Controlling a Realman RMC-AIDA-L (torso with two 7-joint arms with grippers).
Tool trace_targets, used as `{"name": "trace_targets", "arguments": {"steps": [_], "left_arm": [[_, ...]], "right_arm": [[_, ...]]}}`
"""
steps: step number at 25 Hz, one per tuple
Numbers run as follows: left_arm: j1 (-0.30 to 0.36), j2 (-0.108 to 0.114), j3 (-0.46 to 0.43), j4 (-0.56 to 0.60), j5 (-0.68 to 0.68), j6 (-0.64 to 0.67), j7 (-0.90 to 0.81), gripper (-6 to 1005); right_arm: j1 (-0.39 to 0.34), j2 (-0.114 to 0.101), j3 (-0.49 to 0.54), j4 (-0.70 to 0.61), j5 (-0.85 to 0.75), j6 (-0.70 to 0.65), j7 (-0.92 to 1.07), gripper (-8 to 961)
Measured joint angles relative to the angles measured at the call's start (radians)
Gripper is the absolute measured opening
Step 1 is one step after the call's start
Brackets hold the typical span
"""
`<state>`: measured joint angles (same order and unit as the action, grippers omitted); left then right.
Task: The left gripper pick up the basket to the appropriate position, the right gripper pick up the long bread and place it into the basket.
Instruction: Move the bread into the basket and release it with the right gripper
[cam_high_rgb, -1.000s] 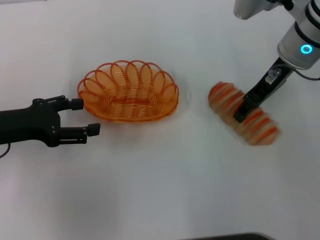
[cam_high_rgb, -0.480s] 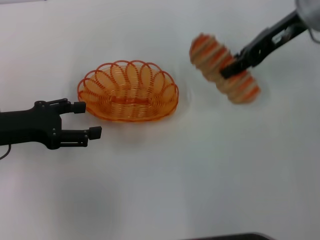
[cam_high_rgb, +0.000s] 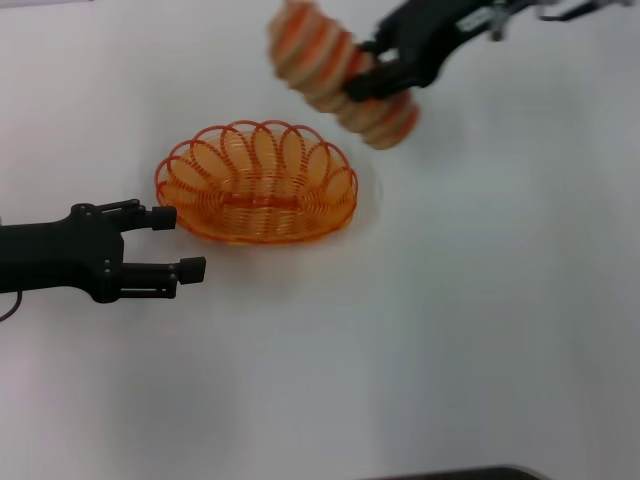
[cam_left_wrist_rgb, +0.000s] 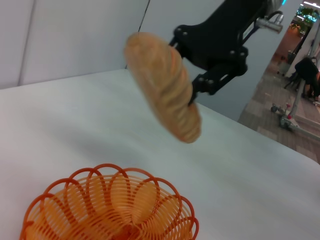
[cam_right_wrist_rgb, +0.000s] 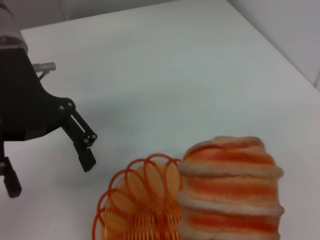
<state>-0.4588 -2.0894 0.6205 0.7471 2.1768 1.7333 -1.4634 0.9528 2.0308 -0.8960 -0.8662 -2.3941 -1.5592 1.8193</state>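
Note:
The orange wire basket (cam_high_rgb: 256, 182) sits on the white table, empty. My left gripper (cam_high_rgb: 182, 242) is open just off the basket's left end, low over the table, not touching it. My right gripper (cam_high_rgb: 372, 82) is shut on the long striped bread (cam_high_rgb: 315, 60) and holds it in the air beyond the basket's far right side. The left wrist view shows the bread (cam_left_wrist_rgb: 162, 85) held by the right gripper (cam_left_wrist_rgb: 200, 82) above the basket (cam_left_wrist_rgb: 110, 210). The right wrist view shows the bread (cam_right_wrist_rgb: 230, 190) over the basket (cam_right_wrist_rgb: 140, 200), with the left gripper (cam_right_wrist_rgb: 50, 167) beyond.
The white table (cam_high_rgb: 450, 330) stretches around the basket. A dark edge shows at the table's front (cam_high_rgb: 450, 472). Beyond the table's far edge, the left wrist view shows a room with equipment (cam_left_wrist_rgb: 295, 110).
My right gripper has lifted the bread off the table at the right and carried it left and farther away, to near the basket. My left gripper has barely moved.

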Motion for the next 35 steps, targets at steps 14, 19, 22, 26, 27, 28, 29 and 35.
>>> {"name": "trace_targets", "arguments": {"steps": [14,19,22,26,27,28,29,35], "left_arm": [[0.008,0.000,-0.001,0.000,0.000,0.003,-0.022,903],[0.008,-0.001,-0.001,0.000,0.000,0.003,-0.029,903],[0.008,-0.001,-0.001,0.000,0.000,0.003,-0.033,903],[0.008,-0.001,-0.001,0.000,0.000,0.006,-0.033,903],[0.008,-0.001,-0.001,0.001,0.000,0.007,-0.033,903],[0.008,-0.001,-0.001,0.002,0.000,0.009,-0.033,903],[0.008,-0.001,-0.001,0.004,0.000,0.010,-0.034,903],[0.005,0.001,-0.001,0.008,0.000,0.011,-0.034,904]], "right_arm": [[0.189,0.055,-0.191,0.243,-0.046,0.183,-0.065,304],[0.219,0.060,-0.228,0.280,-0.043,0.186,-0.054,278],[0.223,0.062,-0.237,0.285,-0.043,0.192,-0.045,263],[0.224,0.063,-0.242,0.286,-0.042,0.201,-0.035,295],[0.224,0.063,-0.242,0.286,-0.042,0.201,-0.033,307],[0.224,0.063,-0.242,0.286,-0.041,0.202,-0.031,319],[0.224,0.064,-0.242,0.286,-0.040,0.203,-0.029,331],[0.220,0.065,-0.242,0.286,-0.018,0.214,-0.028,578]]}}
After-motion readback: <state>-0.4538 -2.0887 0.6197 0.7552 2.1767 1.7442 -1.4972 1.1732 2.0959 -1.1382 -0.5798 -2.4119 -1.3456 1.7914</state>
